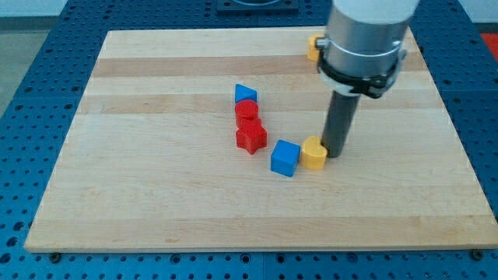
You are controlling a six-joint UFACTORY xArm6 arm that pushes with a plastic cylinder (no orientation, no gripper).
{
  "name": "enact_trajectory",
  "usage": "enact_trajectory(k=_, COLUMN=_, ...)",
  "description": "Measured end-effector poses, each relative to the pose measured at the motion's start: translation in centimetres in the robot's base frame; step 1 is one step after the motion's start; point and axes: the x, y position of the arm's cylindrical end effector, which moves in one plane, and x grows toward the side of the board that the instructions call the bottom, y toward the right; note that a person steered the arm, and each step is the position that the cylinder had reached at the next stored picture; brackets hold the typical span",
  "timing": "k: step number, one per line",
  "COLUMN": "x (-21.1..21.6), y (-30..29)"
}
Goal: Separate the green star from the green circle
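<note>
Resting at the right of centre of the frame, my tip (336, 153) stands just beside a yellow block (313, 153), touching or nearly touching its right side; there are no fingers here to open or close, only the bare dark rod. Left of the yellow block, almost against it, sits a blue cube (285, 158). Further left a short column runs upward: a red star (250, 138) at the bottom, a second red block (247, 110) above it, and a blue triangular block (245, 94) on top. Another yellow block (313, 47) peeks out at the upper right, half hidden behind the arm's grey body. The wooden board (156, 179) is otherwise bare. Neither the green star nor the green circle shows anywhere; they may lie behind the arm at the upper right, but I cannot tell. So I cannot judge whether the two are apart. As far as this view goes, the separation looks not yet begun, with my tip busy near unrelated blocks.
</note>
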Motion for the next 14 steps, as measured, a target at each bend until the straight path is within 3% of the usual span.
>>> enact_trajectory(k=2, x=1.1, y=-0.9)
enact_trajectory(k=3, x=-0.1, y=1.4)
enact_trajectory(k=4, x=-4.8, y=6.0)
enact_trajectory(k=5, x=-13.4, y=7.8)
enact_trajectory(k=6, x=-18.4, y=7.7)
enact_trajectory(k=8, x=-17.7, y=7.8)
enact_trajectory(k=9, x=-11.4, y=14.2)
enact_trajectory(k=10, x=-14.1, y=23.5)
enact_trajectory(k=11, x=-19.0, y=25.2)
enact_trajectory(k=12, x=-28.4, y=23.0)
enact_trajectory(k=14, x=-29.6, y=21.3)
